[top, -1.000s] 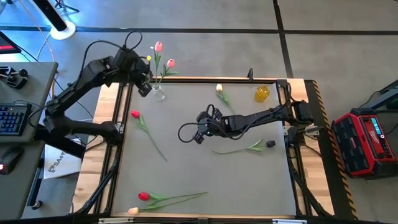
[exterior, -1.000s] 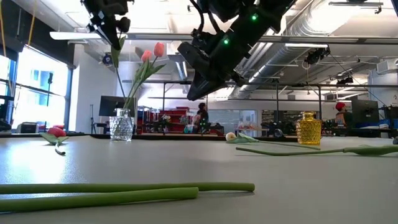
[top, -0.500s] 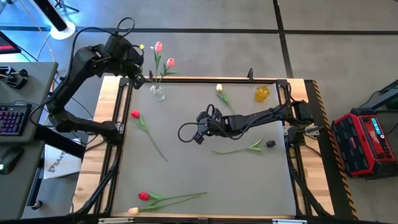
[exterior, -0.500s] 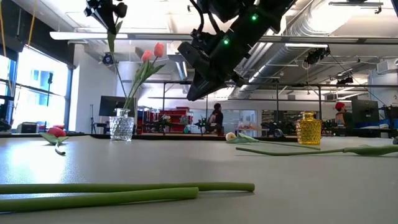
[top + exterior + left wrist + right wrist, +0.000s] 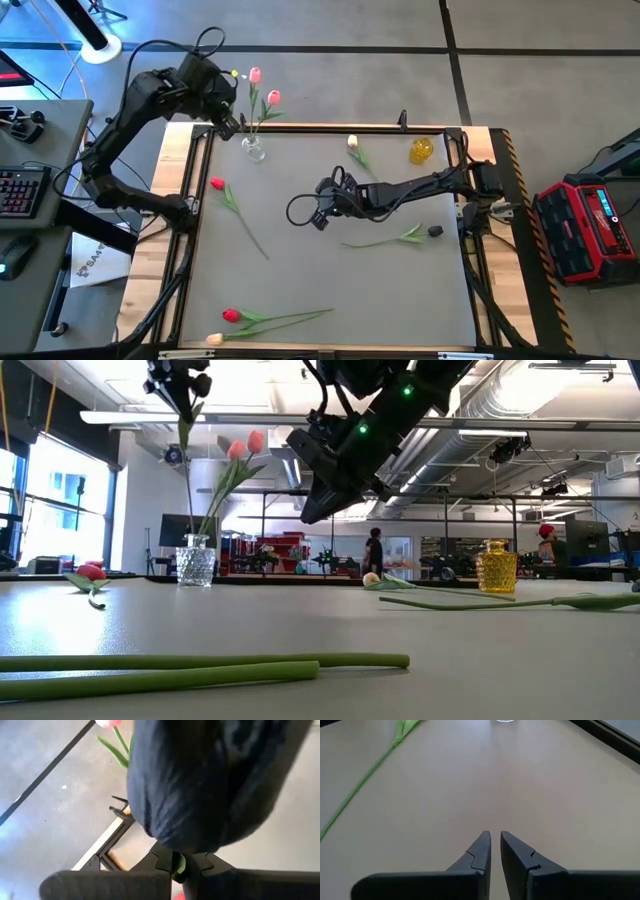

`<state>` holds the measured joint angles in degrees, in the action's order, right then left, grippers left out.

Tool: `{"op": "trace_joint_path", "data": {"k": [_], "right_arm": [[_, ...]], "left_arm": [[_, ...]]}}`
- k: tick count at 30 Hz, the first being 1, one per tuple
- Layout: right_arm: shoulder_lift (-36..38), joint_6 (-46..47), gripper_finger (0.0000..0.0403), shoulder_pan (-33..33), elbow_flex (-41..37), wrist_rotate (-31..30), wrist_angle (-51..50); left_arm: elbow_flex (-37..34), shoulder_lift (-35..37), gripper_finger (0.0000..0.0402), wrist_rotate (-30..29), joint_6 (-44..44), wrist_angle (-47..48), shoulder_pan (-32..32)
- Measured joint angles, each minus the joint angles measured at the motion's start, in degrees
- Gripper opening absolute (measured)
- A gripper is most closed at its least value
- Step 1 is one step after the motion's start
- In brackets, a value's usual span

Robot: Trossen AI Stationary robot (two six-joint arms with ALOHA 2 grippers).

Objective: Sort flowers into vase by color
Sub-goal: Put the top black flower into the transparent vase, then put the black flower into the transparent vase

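Looking down from the high view, you are seeing the left gripper (image 5: 228,125) hanging above the table's far-left corner, just left of the clear cut-glass vase (image 5: 255,150). In the left wrist view its fingers (image 5: 165,862) are clenched on a thin green stem (image 5: 178,864); in the low view that stem (image 5: 187,470) is hanging down from the gripper towards the vase (image 5: 196,562). Two pink tulips (image 5: 262,90) are already standing in the vase, heads leaning over the far edge.

Your right gripper (image 5: 320,220) is hovering over the middle of the grey table (image 5: 400,290), its fingers (image 5: 479,852) nearly closed with only a narrow slit between them and nothing held.

Other flowers are lying flat: a red tulip (image 5: 218,184) near the left edge, a cream tulip (image 5: 353,142) at the far side beside the small yellow glass vase (image 5: 421,150), a near-black tulip (image 5: 434,231) to the right with its stem pointing left, and a red tulip (image 5: 232,316) and a cream-yellow tulip (image 5: 214,339) together along the near edge.
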<state>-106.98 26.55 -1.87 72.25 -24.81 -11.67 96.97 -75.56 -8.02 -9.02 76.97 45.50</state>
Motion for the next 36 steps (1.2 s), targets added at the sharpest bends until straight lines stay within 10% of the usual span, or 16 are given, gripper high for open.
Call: {"op": "trace_joint_path", "data": {"k": [16,25,36], "right_arm": [[3.7,-2.4,0.0028,1.8,0.0,4.4,-20.6],[10.2,-7.3,0.0028,6.1,0.0,0.3,-41.9],[11.0,-5.7,0.0028,6.6,0.0,18.4,-63.5]], "left_arm": [[0.0,-1.1,0.0183,-8.9,3.2,-1.9,-0.1],[0.0,6.3,0.0186,-10.6,0.5,-9.8,-0.3],[-4.6,16.2,0.0165,0.2,-1.2,-11.4,-9.6]]}}
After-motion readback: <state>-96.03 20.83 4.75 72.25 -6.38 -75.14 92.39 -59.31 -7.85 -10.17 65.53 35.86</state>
